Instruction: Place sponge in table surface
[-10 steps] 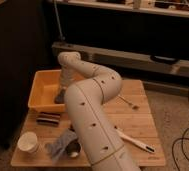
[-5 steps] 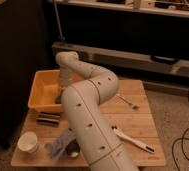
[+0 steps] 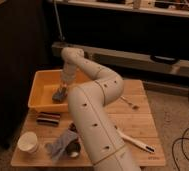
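Observation:
My gripper hangs down inside the yellow bin at the back left of the wooden table. The white arm reaches from the lower middle of the view, bends at the back and comes down into the bin. A small dark, bluish thing shows at the gripper's tip inside the bin. It may be the sponge, but I cannot tell, nor whether it is held.
In front of the bin lie a dark flat box, a white cup, a blue-grey cloth and a dark round object. A fork and a white utensil lie to the arm's right.
The arm's upper joint has shifted slightly above the bin. The gripper stays down inside the bin at about the same spot.

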Robot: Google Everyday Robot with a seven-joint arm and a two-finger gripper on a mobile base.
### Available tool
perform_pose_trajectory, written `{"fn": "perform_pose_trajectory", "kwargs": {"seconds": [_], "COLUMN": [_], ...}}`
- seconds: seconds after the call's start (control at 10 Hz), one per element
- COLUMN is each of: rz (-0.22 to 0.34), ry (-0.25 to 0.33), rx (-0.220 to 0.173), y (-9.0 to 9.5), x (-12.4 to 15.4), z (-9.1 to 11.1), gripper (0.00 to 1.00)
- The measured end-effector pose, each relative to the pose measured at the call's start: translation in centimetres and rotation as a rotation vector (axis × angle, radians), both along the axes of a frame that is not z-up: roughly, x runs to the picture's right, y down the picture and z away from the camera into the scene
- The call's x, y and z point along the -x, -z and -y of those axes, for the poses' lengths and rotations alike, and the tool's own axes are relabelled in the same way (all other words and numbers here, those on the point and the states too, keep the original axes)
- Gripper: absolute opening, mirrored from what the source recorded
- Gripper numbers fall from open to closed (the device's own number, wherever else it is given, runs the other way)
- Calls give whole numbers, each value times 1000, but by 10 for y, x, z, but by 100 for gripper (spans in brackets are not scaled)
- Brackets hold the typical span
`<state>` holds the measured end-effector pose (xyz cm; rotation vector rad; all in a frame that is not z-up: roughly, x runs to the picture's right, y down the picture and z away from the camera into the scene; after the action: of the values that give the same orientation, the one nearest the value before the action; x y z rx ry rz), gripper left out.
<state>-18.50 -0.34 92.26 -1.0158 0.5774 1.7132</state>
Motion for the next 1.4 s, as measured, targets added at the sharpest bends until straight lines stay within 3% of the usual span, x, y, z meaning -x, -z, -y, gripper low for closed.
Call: {"fn": "perform_pose_trajectory", "kwargs": {"seconds": [0.3,0.4,0.6,0.9,1.4], "rz": [111,139,174,177,141], "ry": [-123,-138,-122,-62,-6], "rx": [5,2,4,-11,-22], "y": [46,62,90,122,144], "x": [-12,-14,-15,-37,-85], "z": [44,55,70,83,84], "gripper": [0,0,0,0,0]}}
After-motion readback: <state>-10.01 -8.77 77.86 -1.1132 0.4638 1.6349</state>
